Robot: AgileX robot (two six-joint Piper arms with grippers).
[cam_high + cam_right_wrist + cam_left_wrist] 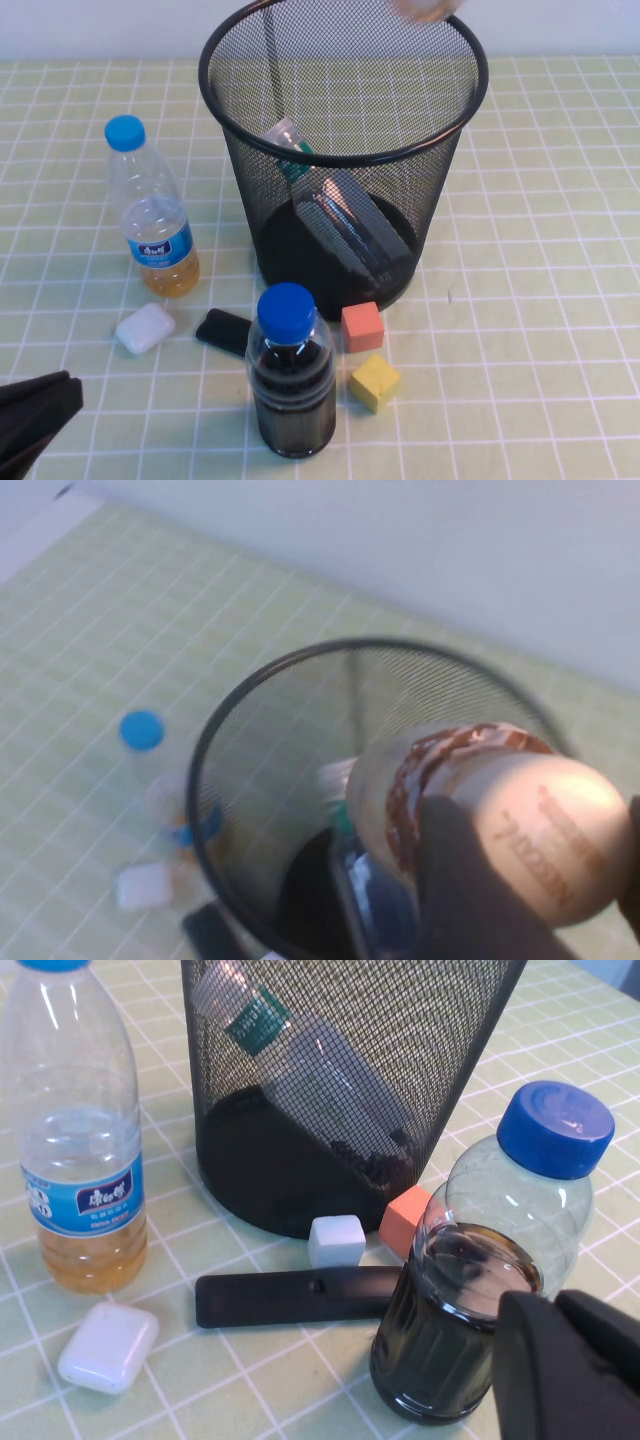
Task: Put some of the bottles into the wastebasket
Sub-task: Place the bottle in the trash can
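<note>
Bottles were the job, and from the high view one with a white-and-green label (345, 225) already lay slanted inside the wastebasket (215, 95). My left gripper (35, 415) sat parked at the near left table corner; it was closed and empty. A pale blur above the far rim was probably my other gripper's load.

From my left wrist, that slanted bottle (300, 1070) leaned against the mesh behind a dark blue-capped bottle (480, 1270).

From my right wrist, my right gripper (520, 880) clamped the small brown-banded bottle (480, 810) directly over the wastebasket's (215, 750) mouth, positioned for dropping.
</note>
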